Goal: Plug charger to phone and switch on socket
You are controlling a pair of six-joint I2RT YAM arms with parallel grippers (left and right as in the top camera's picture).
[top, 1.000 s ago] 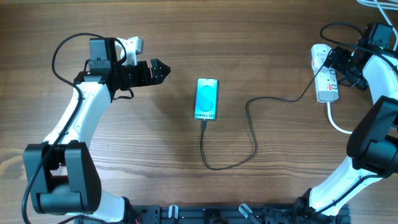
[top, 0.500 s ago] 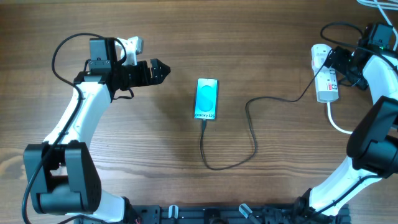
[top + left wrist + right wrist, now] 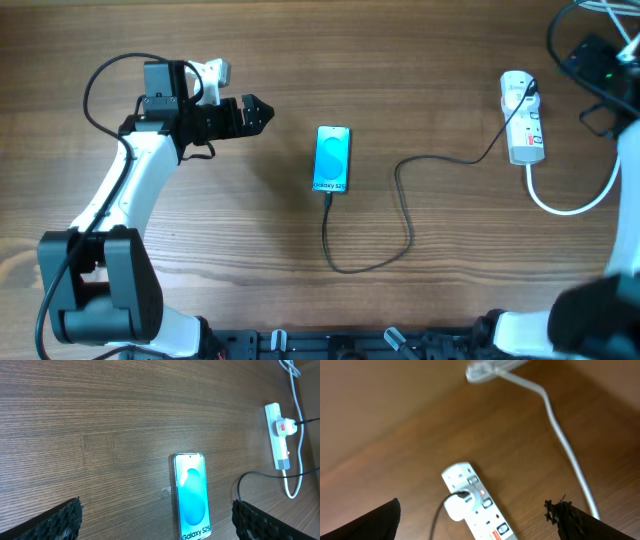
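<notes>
This looks like a robotics lab bench. A wood-grain table (image 3: 480, 260) carries a left arm (image 3: 125, 190) and a right arm (image 3: 598, 318), both white and black, rising from a black rail (image 3: 330, 345) along the bottom edge. A phone (image 3: 332, 158) and a power strip (image 3: 523, 125) are laid out between them.

White arm links (image 3: 115, 185), black joints (image 3: 100, 285), looped black cable (image 3: 90, 85); black textured tool fingers (image 3: 65, 517).
</notes>
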